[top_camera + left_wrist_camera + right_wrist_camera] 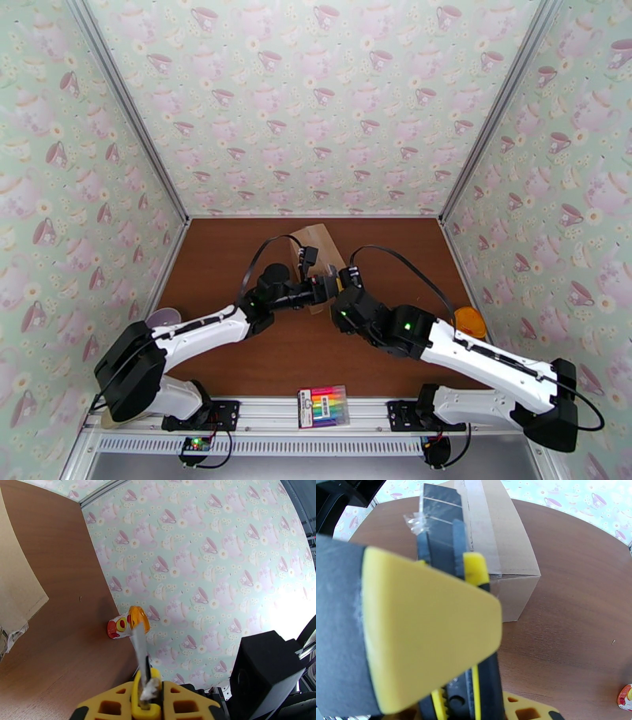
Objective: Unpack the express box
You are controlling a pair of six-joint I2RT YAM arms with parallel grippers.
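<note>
The express box (320, 243) is a tan carton at the table's middle back, with a clear taped seam along its top (486, 539). Its edge shows at the left of the left wrist view (17, 578). My left gripper (322, 289) is at the box's near end, its yellow fingers (146, 689) at the front end of a box cutter, whose blade, seen edge-on, sticks up from them. My right gripper (345, 278) is beside it, shut on the same black-and-yellow box cutter (474, 570). The cutter's segmented blade (438, 515) lies over the box top with a scrap of tape on it.
A small orange-lidded cup (470, 322) stands upright by the right wall (128, 624). A pale round object (163, 318) sits by the left wall. A flat pack of rainbow markers (324, 406) rests on the front rail between the arm bases.
</note>
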